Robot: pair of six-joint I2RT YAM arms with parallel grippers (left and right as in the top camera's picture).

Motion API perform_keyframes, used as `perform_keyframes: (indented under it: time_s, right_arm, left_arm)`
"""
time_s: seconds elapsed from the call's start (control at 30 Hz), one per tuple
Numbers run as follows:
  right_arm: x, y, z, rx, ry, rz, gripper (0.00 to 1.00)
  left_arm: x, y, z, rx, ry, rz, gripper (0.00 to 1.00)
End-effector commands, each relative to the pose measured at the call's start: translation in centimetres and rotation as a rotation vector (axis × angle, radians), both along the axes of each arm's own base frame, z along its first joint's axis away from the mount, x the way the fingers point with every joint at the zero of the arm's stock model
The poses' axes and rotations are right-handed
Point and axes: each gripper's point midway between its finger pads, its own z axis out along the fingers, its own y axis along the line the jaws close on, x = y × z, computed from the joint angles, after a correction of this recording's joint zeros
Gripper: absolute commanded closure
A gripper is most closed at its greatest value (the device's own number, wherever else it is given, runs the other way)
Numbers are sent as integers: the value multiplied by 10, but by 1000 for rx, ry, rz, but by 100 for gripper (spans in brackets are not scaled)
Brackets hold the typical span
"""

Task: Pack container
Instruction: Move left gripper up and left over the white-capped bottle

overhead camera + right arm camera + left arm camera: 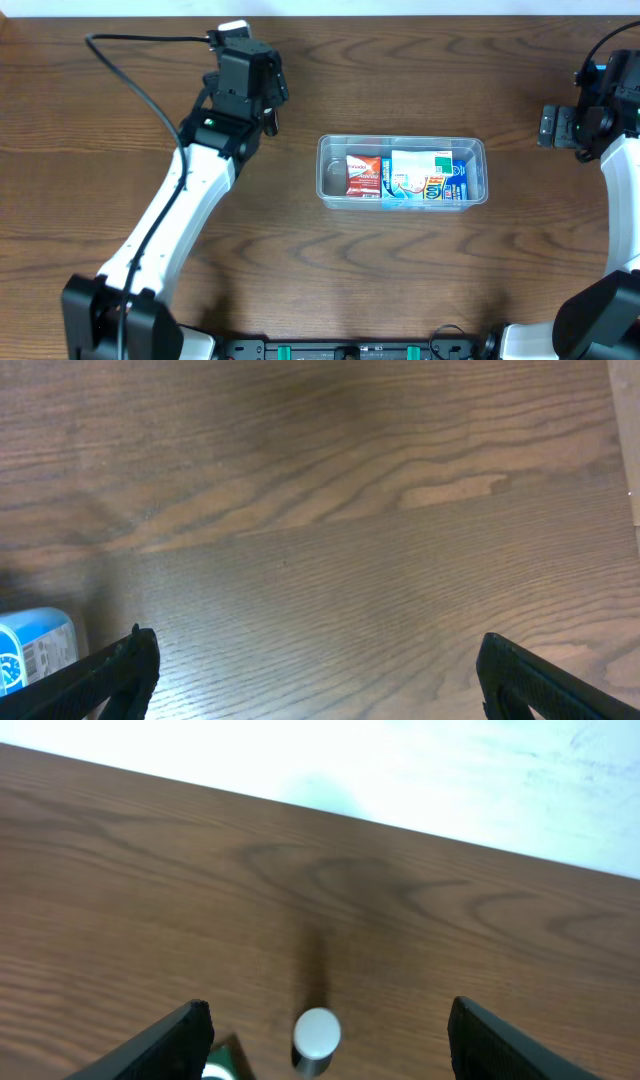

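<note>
The container (328,190), a clear rectangular tub, sits at the table's middle. It holds a red package (363,175) and white and blue packages (425,177). My left gripper (238,42) is up near the far edge, well left of the tub. In the left wrist view the left gripper (325,1025) is open, and a small white-topped cylinder (317,1032) stands between the fingers, touching neither. A green item (226,1063) peeks out by the left finger (185,1038). My right gripper (553,125) hovers right of the tub, open (315,670) over bare wood.
A blue printed package (35,645) shows at the left edge of the right wrist view. The table's far edge (400,820) runs just beyond the left gripper. A black cable (130,70) loops over the table's left part.
</note>
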Motion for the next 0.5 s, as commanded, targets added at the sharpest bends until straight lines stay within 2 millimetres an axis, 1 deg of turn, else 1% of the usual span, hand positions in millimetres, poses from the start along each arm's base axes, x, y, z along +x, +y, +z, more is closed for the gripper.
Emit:
perform_keyframes:
  time_s: [0.0,0.13,0.23,0.37,0.47]
  right_arm:
    - [-2,-2,10,-6,-28,-19,1]
    - [-2,-2,10,-6,-28,-19,1]
    - [-2,-2,10,-6,-28,-19,1]
    - [-2,-2,10,-6,-28,-19,1]
    - [-2,-2,10,-6,-28,-19,1]
  left_arm:
    - [12,-4,-16,10,20,-26,24]
    - [18,-6,-44,27,74,-25,24]
    - [21,-3,-61,39,108,-17,24]
    - [24,4,-77,48,141,-1,24]
    - [25,10,-86,53,162,12,24]
